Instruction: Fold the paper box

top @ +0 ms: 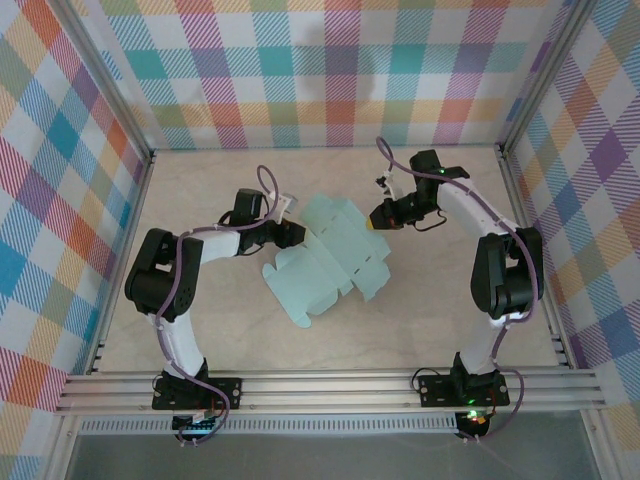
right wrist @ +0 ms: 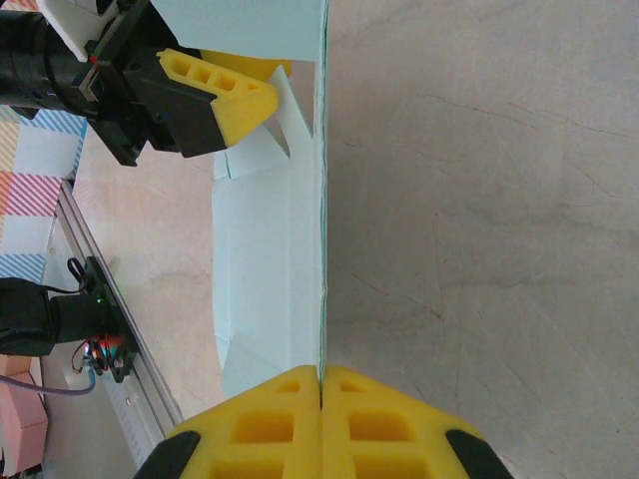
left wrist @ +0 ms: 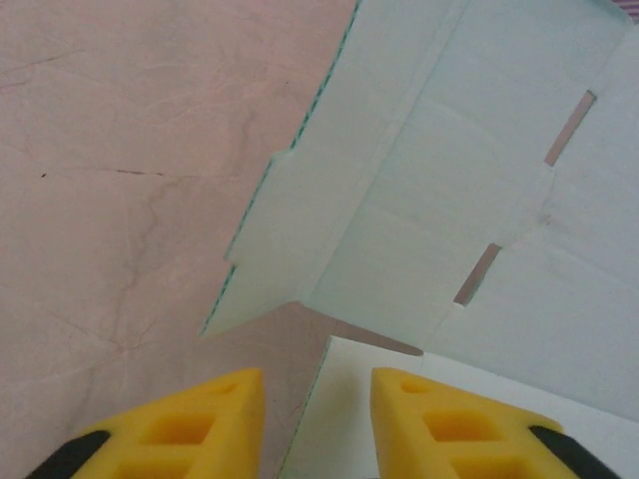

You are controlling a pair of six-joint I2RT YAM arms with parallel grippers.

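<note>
The paper box [top: 330, 255] is a flat pale mint die-cut sheet with flaps and slots, lying mid-table. My right gripper [top: 380, 215] holds its right edge. In the right wrist view the yellow fingers are pressed together at the right gripper [right wrist: 320, 384], with the paper box [right wrist: 265, 269] seen edge-on and lifted. My left gripper [top: 290, 233] is at the sheet's left side. In the left wrist view the left gripper [left wrist: 318, 419] stands open, and a flap edge of the paper box [left wrist: 449, 200] reaches between its fingers [left wrist: 200, 424]. The left gripper [right wrist: 215, 95] also appears beyond the sheet.
The pale marbled tabletop [top: 200, 190] is enclosed by plaid walls [top: 60, 150] on three sides. An aluminium rail [top: 330, 385] carrying both arm bases runs along the near edge. Bare table lies in front of the sheet and behind it.
</note>
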